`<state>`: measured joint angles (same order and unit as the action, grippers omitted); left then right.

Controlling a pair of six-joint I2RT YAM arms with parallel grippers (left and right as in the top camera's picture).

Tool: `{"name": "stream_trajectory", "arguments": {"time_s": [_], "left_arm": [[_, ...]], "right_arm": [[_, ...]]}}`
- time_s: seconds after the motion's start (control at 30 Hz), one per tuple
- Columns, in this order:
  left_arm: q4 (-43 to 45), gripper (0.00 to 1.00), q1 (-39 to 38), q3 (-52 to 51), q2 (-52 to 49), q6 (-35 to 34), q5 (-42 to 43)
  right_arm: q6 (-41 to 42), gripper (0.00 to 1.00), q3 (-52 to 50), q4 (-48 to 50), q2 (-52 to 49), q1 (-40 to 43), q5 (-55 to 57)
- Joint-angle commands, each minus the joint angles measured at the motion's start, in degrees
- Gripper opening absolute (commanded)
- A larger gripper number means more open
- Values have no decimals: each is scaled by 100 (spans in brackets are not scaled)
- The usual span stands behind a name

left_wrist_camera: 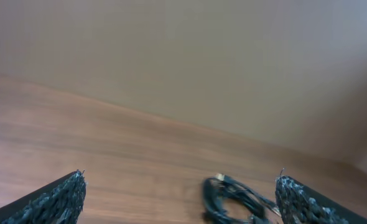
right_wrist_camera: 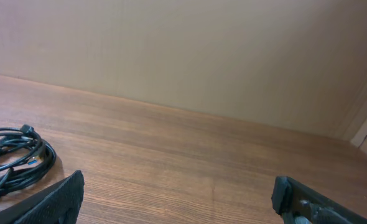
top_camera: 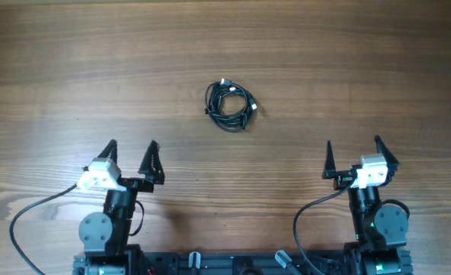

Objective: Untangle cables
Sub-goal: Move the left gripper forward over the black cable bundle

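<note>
The cables (top_camera: pixel 230 102) lie as one small tangled coil of thin black cord with pale plug tips, a little back of the table's middle. My left gripper (top_camera: pixel 132 156) stands open near the front left, well short of the coil. Far to the front right, my right gripper (top_camera: pixel 353 153) is open too. In the left wrist view the cables (left_wrist_camera: pixel 233 198) show blurred between the wide-spread fingertips (left_wrist_camera: pixel 68 190), ahead of them and nearer the right one. The right wrist view has the cables (right_wrist_camera: pixel 12 162) at its left edge, outside the fingers (right_wrist_camera: pixel 59 199). Nothing is held.
Thicker black wires (top_camera: pixel 38 210) loop from the wrists back beside the arms. A plain beige wall (right_wrist_camera: pixel 190 50) rises behind the wooden table (top_camera: pixel 363 69).
</note>
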<state>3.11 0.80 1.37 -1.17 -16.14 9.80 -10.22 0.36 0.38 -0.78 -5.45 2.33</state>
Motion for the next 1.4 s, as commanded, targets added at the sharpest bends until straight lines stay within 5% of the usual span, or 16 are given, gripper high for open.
{"name": "stream_trajectory", "arguments": {"time_s": [0.0, 0.23, 0.67, 0.87, 1.07, 1.37], "left_arm": [[-664, 100, -22, 715, -11, -291, 734], [-2726, 100, -22, 2931, -1047, -304, 732], [-6857, 100, -22, 7451, -5781, 243, 1294], [-7001, 100, -22, 7508, -7086, 223, 1814], [-7176, 69, -48, 7503, -8089, 221, 1915], [-7097, 75, -616, 7453, -8684, 221, 1908]], "right_arm": [[-28, 100, -7, 13, 57, 28, -96], [-28, 100, -7, 13, 57, 28, -96], [-26, 100, -7, 13, 57, 28, -96], [-28, 100, -7, 13, 57, 28, -94], [-28, 100, -7, 13, 57, 28, -96], [-28, 100, -7, 13, 57, 28, -96]]}}
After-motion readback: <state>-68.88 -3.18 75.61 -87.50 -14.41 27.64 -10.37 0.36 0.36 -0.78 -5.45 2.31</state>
